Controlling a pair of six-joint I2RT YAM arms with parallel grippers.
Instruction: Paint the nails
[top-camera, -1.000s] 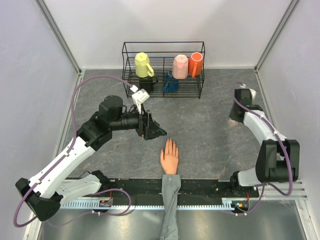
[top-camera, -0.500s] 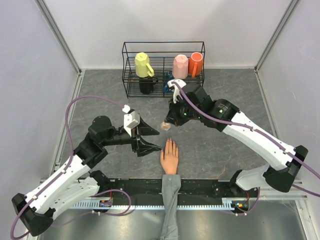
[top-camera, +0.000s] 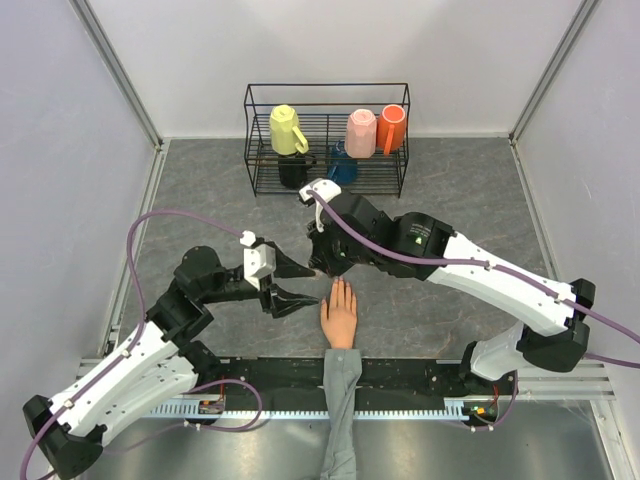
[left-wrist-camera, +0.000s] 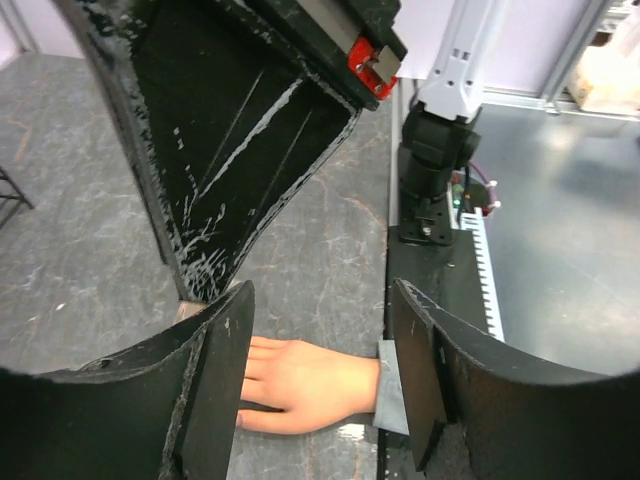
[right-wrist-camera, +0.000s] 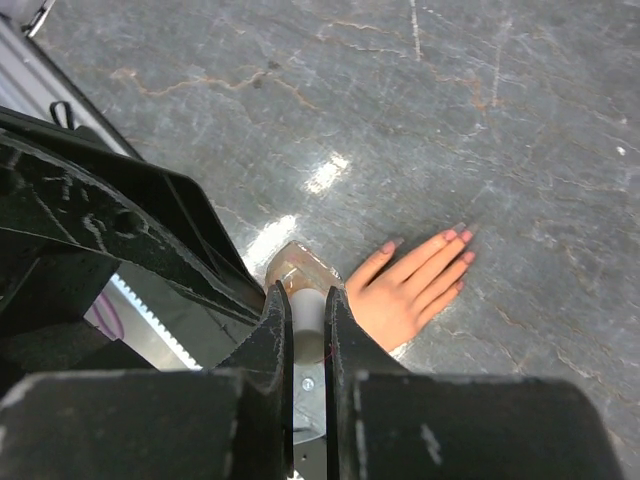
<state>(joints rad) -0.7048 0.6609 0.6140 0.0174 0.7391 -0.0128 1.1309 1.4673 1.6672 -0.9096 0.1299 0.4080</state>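
Note:
A peach mannequin hand (top-camera: 339, 315) with a grey sleeve (top-camera: 342, 385) lies palm down at the table's near middle, fingers pointing away. Its pinkish nails (right-wrist-camera: 462, 236) show in the right wrist view. My right gripper (top-camera: 318, 265) hovers just left of the fingertips, shut on the white cap (right-wrist-camera: 308, 318) of a small pale polish bottle (right-wrist-camera: 300, 268). My left gripper (top-camera: 300, 286) is open and empty just left of the hand. In the left wrist view the hand (left-wrist-camera: 305, 385) lies between its fingers (left-wrist-camera: 225, 390), which hide the fingertips.
A black wire rack (top-camera: 327, 100) stands at the back with a yellow mug (top-camera: 287, 130), a pink mug (top-camera: 361, 132), an orange mug (top-camera: 392, 128), a blue mug (top-camera: 342, 166) and a black mug (top-camera: 293, 172). A black rail (top-camera: 400, 372) runs along the near edge.
My right arm has swung from the far right to the middle, with the bottle, and now sits by the fingertips. My left gripper has come nearer, down beside the hand.

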